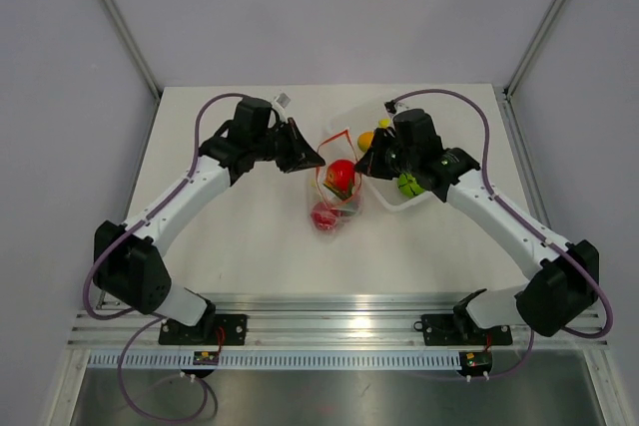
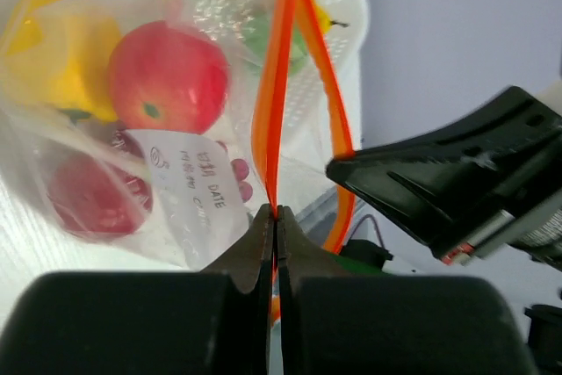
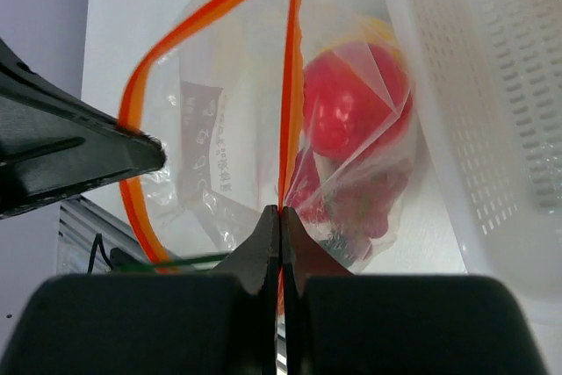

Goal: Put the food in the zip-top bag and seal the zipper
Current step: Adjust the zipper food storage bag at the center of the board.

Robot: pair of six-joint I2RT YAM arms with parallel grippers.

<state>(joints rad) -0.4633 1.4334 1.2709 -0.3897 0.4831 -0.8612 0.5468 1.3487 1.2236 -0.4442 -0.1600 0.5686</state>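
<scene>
Bag (image 1: 334, 209) sat on the desk (image 1: 240, 226), nine o'clock of the tray (image 1: 389, 205); left pincer (image 2: 274, 217) and right pincer (image 3: 281, 215) each clamped its zipper (image 3: 288, 85); a slipping thin strip might spill fruit (image 1: 341, 177)

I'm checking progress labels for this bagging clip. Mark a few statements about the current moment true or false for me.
1. The left gripper and right gripper each have their jaws shut on the zipper. True.
2. The zip-top bag is sealed along its whole mouth. False: the two orange strips bow apart, so the mouth is open.
3. A red round fruit sits inside the bag. True.
4. The white tray holds nothing. False: green stalks and an orange fruit lie in it.
</scene>
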